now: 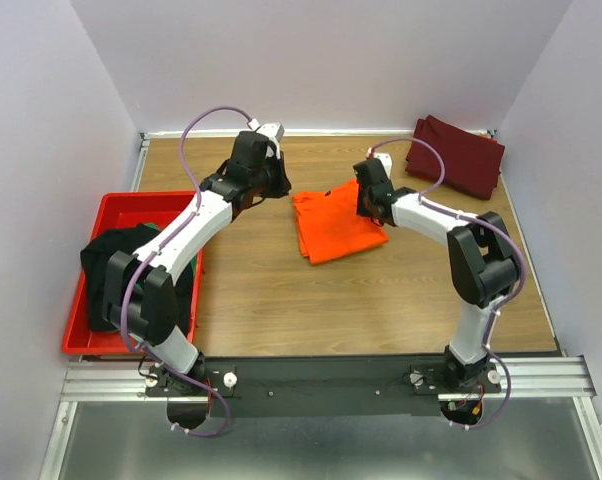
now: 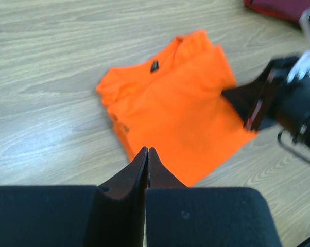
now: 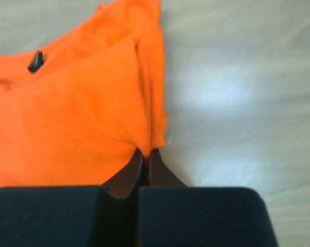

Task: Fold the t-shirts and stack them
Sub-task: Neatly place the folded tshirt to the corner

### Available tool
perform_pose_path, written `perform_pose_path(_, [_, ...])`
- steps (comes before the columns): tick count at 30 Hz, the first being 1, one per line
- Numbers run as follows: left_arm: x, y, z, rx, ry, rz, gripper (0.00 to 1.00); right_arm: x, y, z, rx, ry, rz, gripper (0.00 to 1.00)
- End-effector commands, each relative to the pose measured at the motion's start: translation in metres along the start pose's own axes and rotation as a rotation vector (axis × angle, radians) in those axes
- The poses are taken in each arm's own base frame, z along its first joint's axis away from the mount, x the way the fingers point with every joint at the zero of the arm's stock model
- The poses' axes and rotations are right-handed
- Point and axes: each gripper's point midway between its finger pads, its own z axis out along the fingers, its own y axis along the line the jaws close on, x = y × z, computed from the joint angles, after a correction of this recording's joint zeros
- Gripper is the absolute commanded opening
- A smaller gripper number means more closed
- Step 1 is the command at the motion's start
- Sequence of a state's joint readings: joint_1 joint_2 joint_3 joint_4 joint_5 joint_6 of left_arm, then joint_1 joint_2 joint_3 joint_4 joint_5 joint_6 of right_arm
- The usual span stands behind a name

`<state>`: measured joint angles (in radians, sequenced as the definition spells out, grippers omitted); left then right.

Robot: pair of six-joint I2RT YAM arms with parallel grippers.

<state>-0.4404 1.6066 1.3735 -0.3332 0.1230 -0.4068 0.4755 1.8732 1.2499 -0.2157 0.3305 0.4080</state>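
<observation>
Right gripper (image 3: 146,152), jaws fully closed, pinches the right edge of the folded orange shirt (image 1: 333,230) at centre frame, probably to shift it, while the left gripper (image 2: 147,150) hovers closed, apparently empty.

Maroon shirt (image 2: 278,6) cut off by top edge — R arm (image 2: 298,105) blurred.

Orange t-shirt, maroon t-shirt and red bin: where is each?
orange t-shirt (image 1: 336,228), top external view, middle of the folded cloth.
maroon t-shirt (image 1: 459,158), top external view, middle of the cloth.
red bin (image 1: 131,207), top external view, bare floor near its far wall.
</observation>
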Motion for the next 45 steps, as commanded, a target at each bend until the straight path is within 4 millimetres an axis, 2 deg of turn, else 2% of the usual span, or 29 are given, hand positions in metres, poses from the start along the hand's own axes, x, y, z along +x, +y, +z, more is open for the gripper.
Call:
perform_pose_path(1, [0.005,0.008,-0.008,-0.022,-0.005,0.032,0.08,-0.048,-0.04,0.016,0.228,-0.1,-0.128,0.0])
perform_pose_path(3, [0.007,0.012,-0.007,-0.026,-0.002,0.033,0.08,-0.061,-0.048,0.025,0.269,-0.108,-0.184,0.0])
perform_pose_path(4, [0.007,0.013,-0.006,-0.026,-0.004,0.034,0.07,-0.077,-0.046,0.026,0.272,-0.135,-0.19,0.0])
perform_pose_path(5, [0.009,0.015,-0.006,-0.032,-0.001,0.032,0.07,-0.076,-0.048,0.036,0.288,-0.125,-0.215,0.0])
perform_pose_path(7, [0.009,0.018,-0.005,-0.03,-0.001,0.033,0.07,-0.087,-0.055,0.041,0.329,-0.132,-0.27,0.0])
perform_pose_path(8, [0.01,0.02,-0.004,-0.032,0.0,0.032,0.07,-0.098,-0.059,0.046,0.368,-0.152,-0.276,0.0])
perform_pose_path(11, [0.014,0.025,-0.001,-0.037,0.004,0.03,0.07,-0.115,-0.063,0.049,0.395,-0.169,-0.316,0.0])
perform_pose_path(17, [0.021,0.033,0.001,-0.041,0.008,0.027,0.07,-0.165,-0.083,0.055,0.449,-0.23,-0.318,0.01])
perform_pose_path(22, [0.022,0.034,0.001,-0.032,0.01,0.028,0.07,-0.2,-0.092,0.049,0.469,-0.281,-0.334,0.01])
perform_pose_path(29, [0.022,0.036,-0.001,-0.03,0.007,0.032,0.07,-0.245,-0.117,0.037,0.523,-0.345,-0.336,0.01])
perform_pose_path(36, [0.027,0.035,0.003,-0.013,0.027,0.032,0.07,-0.278,-0.132,0.02,0.54,-0.402,-0.341,0.0])
perform_pose_path(45, [0.03,0.033,0.006,0.0,0.04,0.03,0.07,-0.301,-0.143,0.003,0.551,-0.448,-0.335,0.0])
